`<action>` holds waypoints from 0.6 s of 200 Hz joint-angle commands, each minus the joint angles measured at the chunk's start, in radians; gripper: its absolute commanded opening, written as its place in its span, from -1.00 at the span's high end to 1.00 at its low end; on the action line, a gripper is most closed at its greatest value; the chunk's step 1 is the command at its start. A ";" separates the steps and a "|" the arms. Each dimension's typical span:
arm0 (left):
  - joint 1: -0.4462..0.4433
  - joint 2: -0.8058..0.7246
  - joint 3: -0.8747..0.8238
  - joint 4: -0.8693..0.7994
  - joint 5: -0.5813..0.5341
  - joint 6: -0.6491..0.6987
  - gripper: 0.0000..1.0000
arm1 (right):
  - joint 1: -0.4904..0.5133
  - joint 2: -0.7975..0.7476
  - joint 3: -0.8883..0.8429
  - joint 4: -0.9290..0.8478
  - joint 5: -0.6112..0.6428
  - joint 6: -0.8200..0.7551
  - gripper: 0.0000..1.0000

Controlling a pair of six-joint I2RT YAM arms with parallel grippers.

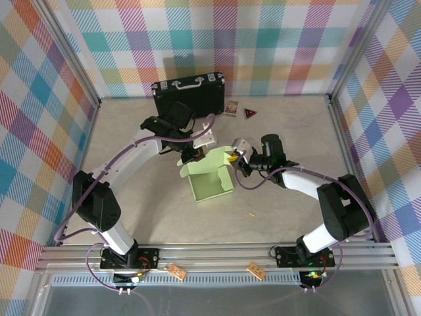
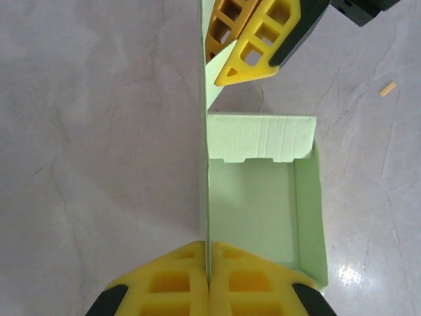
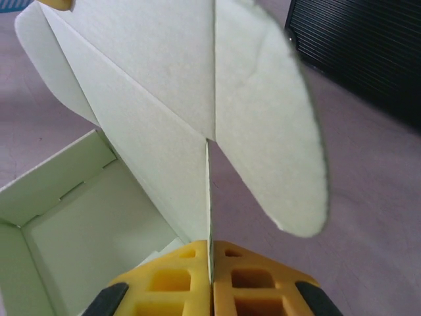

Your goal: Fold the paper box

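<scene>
The left arm (image 1: 128, 155) and right arm (image 1: 304, 178) are white with black joints. They trail lilac cables (image 1: 66, 220), and the claw fingers (image 2: 168, 283) are yellow lattice.

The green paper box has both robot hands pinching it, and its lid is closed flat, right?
No. The left gripper and right gripper do pinch the paper box, but its lid stands open; the left wrist view looks straight into the box.
</scene>
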 commanded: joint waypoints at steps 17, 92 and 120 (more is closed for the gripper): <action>-0.007 0.001 0.050 -0.096 0.024 0.110 1.00 | 0.006 -0.004 0.035 -0.021 -0.058 0.003 0.32; 0.093 0.000 0.082 -0.274 0.088 0.377 1.00 | 0.000 -0.230 -0.044 -0.087 -0.220 -0.074 -0.75; 0.111 -0.029 0.045 -0.254 0.139 0.397 1.00 | -0.068 -0.353 -0.212 0.216 0.089 0.168 -0.75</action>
